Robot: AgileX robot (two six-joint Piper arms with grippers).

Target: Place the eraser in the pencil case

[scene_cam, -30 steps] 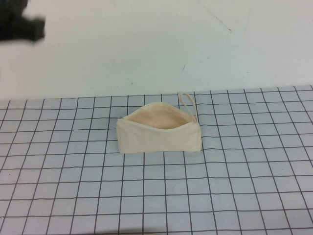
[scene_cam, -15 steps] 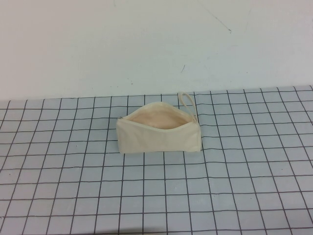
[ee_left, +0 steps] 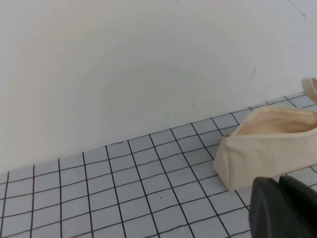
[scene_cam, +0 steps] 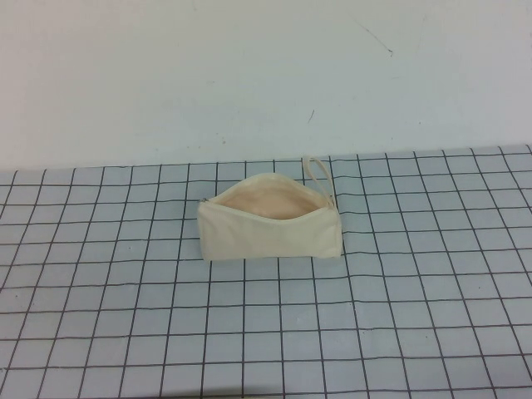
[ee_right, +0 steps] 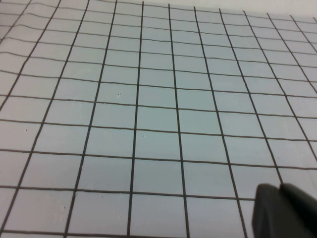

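The pencil case (scene_cam: 270, 226) lies near the middle of the high view, on the gridded desk (scene_cam: 399, 332), just below the line where the grid meets the plain white surface (scene_cam: 249, 75) that fills the upper half of the frame. Its zip mouth is open and faces up and away, showing the pale peach lining (scene_cam: 270, 204). A small loop strap (scene_cam: 317, 169) sticks out at the pouch's upper right end, toward the white surface. The eraser does not show in any view; whether it sits inside the pouch cannot be told.

Neither arm appears in the high view. In the left wrist view, a dark piece of the left pincer (ee_left: 285, 208) fills the lower right corner, and the pencil case (ee_left: 262, 148) lies just above it at the right edge, its open mouth and strap end partly cut off by the frame. In the right wrist view, a dark piece of the right pincer (ee_right: 286, 210) sits in the lower right corner over bare grid squares. Both pincers are pressed together.
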